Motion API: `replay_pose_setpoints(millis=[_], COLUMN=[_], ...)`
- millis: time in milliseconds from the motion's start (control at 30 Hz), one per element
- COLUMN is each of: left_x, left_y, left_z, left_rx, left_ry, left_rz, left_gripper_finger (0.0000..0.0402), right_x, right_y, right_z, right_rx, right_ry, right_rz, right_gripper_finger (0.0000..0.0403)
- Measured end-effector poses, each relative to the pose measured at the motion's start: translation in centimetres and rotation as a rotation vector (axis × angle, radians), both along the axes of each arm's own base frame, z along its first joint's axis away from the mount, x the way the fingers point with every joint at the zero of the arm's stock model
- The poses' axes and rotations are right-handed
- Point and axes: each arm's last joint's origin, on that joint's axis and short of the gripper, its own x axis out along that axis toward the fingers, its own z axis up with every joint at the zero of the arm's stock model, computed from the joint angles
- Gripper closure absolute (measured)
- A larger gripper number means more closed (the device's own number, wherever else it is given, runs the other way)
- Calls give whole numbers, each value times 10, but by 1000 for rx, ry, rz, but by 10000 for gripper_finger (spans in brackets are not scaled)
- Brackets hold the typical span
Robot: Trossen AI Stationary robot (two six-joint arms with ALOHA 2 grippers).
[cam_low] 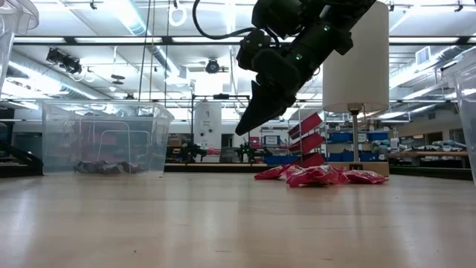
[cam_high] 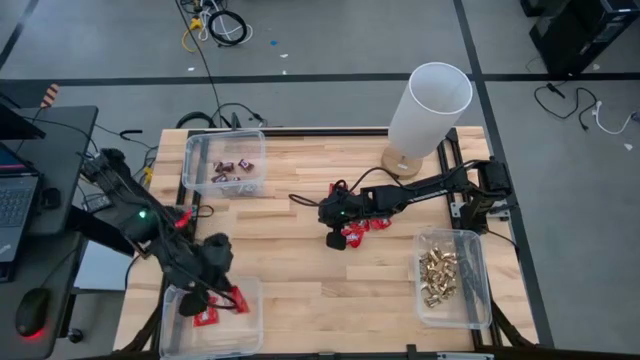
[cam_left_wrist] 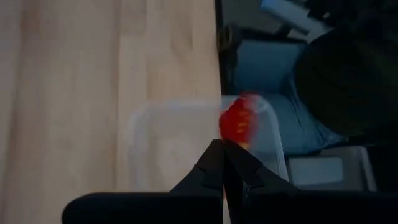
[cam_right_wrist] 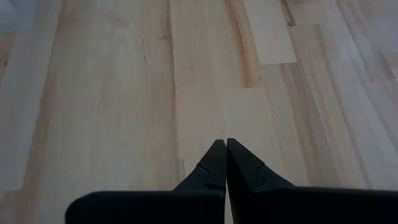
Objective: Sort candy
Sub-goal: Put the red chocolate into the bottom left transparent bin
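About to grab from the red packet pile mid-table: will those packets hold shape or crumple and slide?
The red packets look like thin, glossy, puffy wrappers, so they will probably crumple under the fingers and may slip. They lie overlapping in a loose heap, so a pinch may drag neighbours. Likely light; a push should scatter them.

You have a wooden worktop (cam_high: 300, 270) with three clear bins: one at the far left (cam_high: 190, 165), one at the near left (cam_high: 250, 320), one at the right (cam_high: 478, 290). A white lamp (cam_high: 430, 105) stands at the far edge. A laptop (cam_high: 12, 200) and mouse (cam_high: 30, 312) lie off left.
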Motion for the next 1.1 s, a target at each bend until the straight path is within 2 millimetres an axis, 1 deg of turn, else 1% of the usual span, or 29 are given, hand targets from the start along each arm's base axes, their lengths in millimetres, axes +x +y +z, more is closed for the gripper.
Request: replay_pose_setpoints(millis=[167,233,400,500,667,767,933,1100], left_x=[4,7,15,16,10,9,10,12], left_y=[-11,-15,-28,-30,-26,-25,-25,-20], left_z=[-25,-35,-57,-72,-101,-116,-131,-134], left_rx=[-13,-44,-167,-201,-211,-225,-272,-280], left_ry=[124,163,164,192,324,353,335,373], left_rz=[35,36,-28,-43,17,11,-3,56], left_gripper_finger=[401,401,401,401,401,401,401,398], right_x=[0,0,0,0,0,0,1,1], right_y=[-1,-3,-8,-9,-9,-9,-9,-9], right_z=[0,0,1,1,1,1,1,1], right_rx=[-6,-7,-7,-7,-1,1,2,2], right_ry=[-2,-6,-6,-7,-7,-7,-8,-19], right_rz=[5,1,-13,-15,-21,-23,-23,-22], right_gripper_finger=[403,403,403,403,403,403,403,403])
